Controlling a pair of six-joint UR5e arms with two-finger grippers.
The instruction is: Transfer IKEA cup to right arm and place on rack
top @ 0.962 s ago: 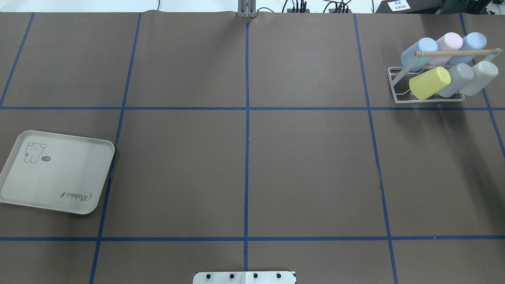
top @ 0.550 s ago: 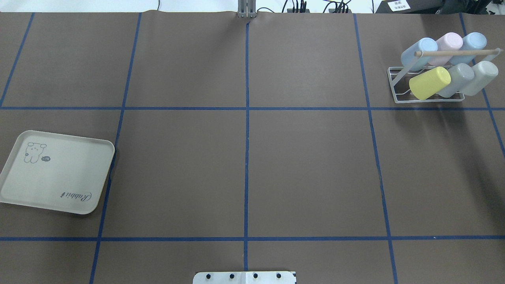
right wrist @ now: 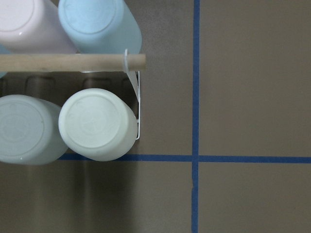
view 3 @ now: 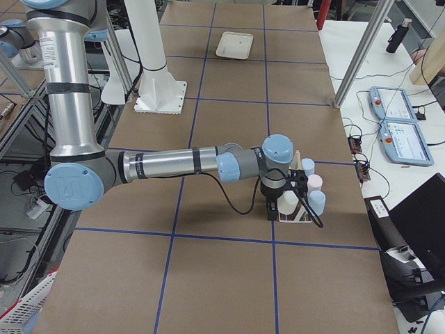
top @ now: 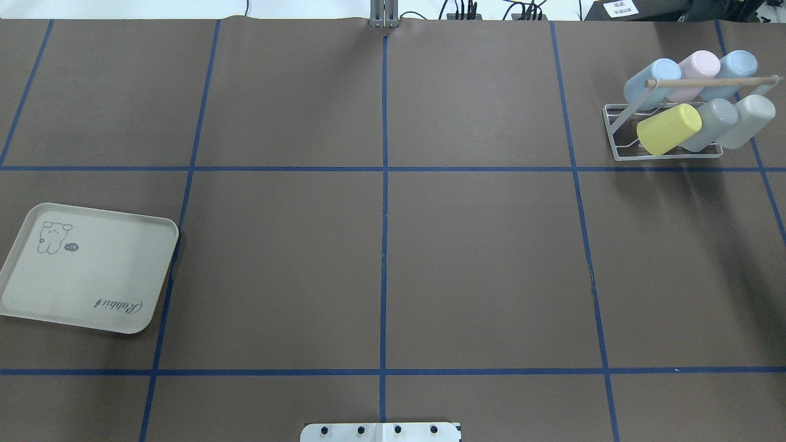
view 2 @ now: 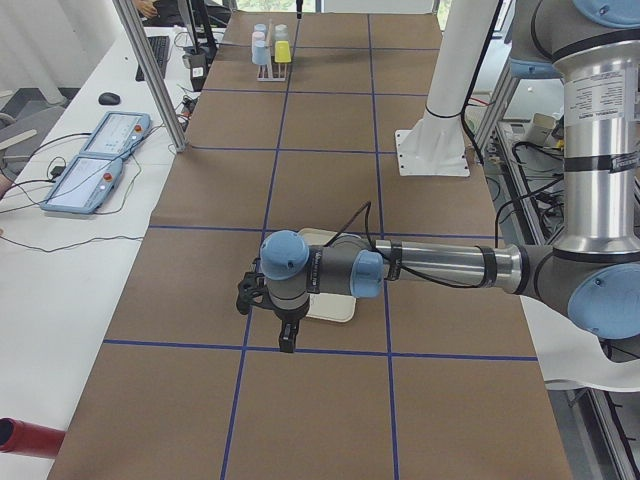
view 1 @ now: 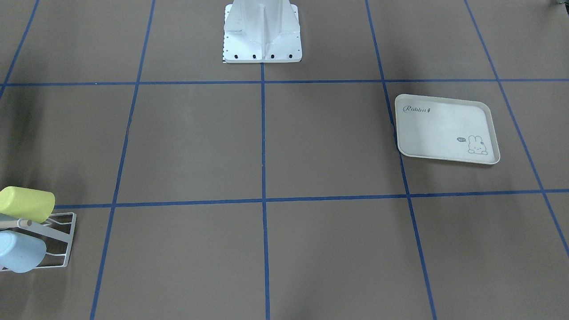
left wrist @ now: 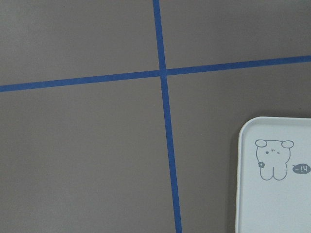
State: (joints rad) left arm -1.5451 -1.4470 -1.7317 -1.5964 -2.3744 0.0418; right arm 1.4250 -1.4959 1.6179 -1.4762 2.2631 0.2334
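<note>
The tray (view 1: pixel 444 129) carries the only words I can read: "Rabbit" in looping script in one corner, and a tiny "hi" inside a dark speech bubble (view 1: pixel 461 139) beside the drawn rabbit (view 1: pixel 476 146) in the opposite corner. A white label (top: pixel 620 8) beyond the far edge of the worktop (top: pixel 479 245) has print on it, too small to make out.

Brown table covering (top: pixel 276 258), gridded with blue tape lines (top: pixel 384 245). Cream tray (top: pixel 86 276), printed with grey rabbit outline (top: pixel 52 236) and grey script. White wire rack (top: pixel 669 157), light wooden dowel (top: pixel 706 81). Yellow cup (top: pixel 668 129), pink cup (top: pixel 699 69), light blue cups (top: pixel 651 86) (top: pixel 737 66), pale grey-green cups (top: pixel 712 123) (top: pixel 750 116).
</note>
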